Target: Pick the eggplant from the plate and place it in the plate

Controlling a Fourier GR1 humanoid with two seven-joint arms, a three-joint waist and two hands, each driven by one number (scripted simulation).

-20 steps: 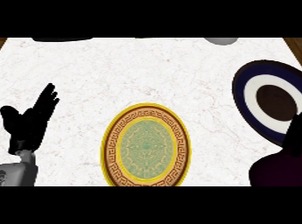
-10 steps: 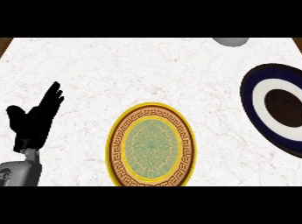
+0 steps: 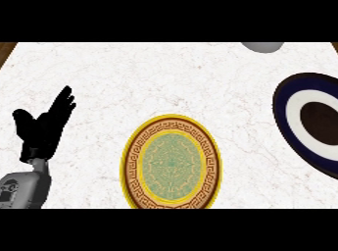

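Left hand (image 3: 45, 130) rests with fingers straight at the counter's left, right hand and eggplant nowhere in view, so a carry toward the gold-rimmed plate (image 3: 132, 166) could overshoot its rim unseen.

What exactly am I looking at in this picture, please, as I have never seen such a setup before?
This is the view from a humanoid robot's head, looking steeply down at a white marble counter. The grey forearm with the black left hand is the robot's own; it rests open, fingers up, holding nothing. The right hand is out of view. On the counter lie a gold-rimmed patterned plate in the middle and a dark blue and white plate at the right edge. A grey object shows at the top. No eggplant is visible.
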